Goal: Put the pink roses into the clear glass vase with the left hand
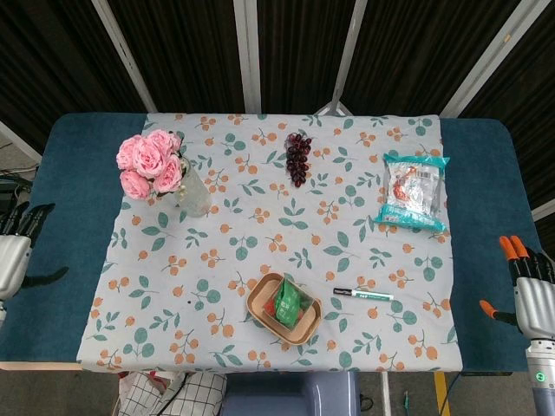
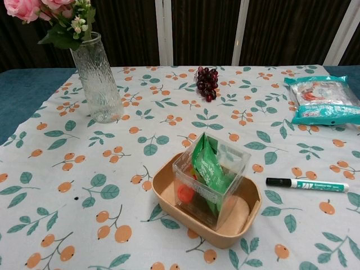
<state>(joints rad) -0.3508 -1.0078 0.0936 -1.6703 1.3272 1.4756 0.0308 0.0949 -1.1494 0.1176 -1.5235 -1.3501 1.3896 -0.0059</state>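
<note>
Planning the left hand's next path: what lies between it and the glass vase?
In the head view, only bare blue table and the tablecloth's edge lie between the left hand and the vase.

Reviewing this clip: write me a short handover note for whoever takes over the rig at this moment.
Left robot hand: open, holding nothing, at the table's left edge, well clear of the vase.
Right robot hand: open, empty, at the right edge.
Pink roses: stems in the clear glass vase, which stands upright on the floral cloth.
Done: roses are in the vase, released.
Left: nothing visible for this task; perhaps only parking the arms.
</note>
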